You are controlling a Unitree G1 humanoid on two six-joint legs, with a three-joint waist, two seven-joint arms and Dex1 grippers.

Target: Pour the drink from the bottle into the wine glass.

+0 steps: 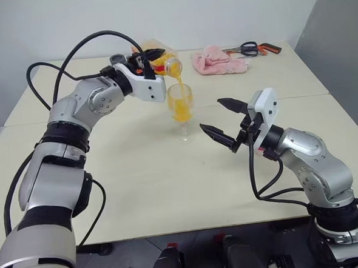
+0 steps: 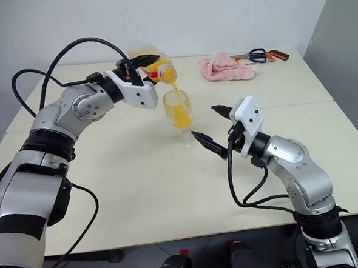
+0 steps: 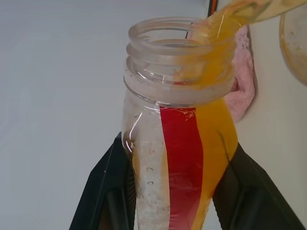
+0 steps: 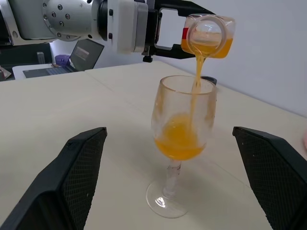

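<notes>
A pale bench [image 1: 140,191] is shown from above, with two robot arms reaching over it. In the upper middle of the frame, the left gripper [image 1: 152,55] is pinched around the bottle [image 1: 165,64], which is held tipped nearly level with its open mouth pointing toward the centre. The cap is off. A thin stream of the drink [image 4: 196,79] is seen falling from the mouth into the wine glass [image 1: 181,109], which stands upright on the bench just below, at the centre of the frame. The bowl of the glass is roughly a third filled with orange liquid, and some liquid is left in the bottle, beside its red stripe.

At the right of centre, the right gripper [image 1: 222,120] is held with its two black fingers spread wide. It is near the glass, apart from it, with one fingertip close to the foot of the glass. In the right wrist view the glass is framed between those spread fingers, untouched.

At the upper right of the frame, a pink cloth [image 1: 218,61] and a pair of scissors [image 1: 254,48] lie on the bench, well apart from the pouring.

The pour appears to be under way. To do it well, the mouth of the bottle would best be kept directly over the bowl, and the tilt increased slowly so the stream stays narrow and lands inside the rim. The bottle should not be knocked against the rim, since a stemmed glass tips easily. The tilt should be eased back before the bowl overfills.
</notes>
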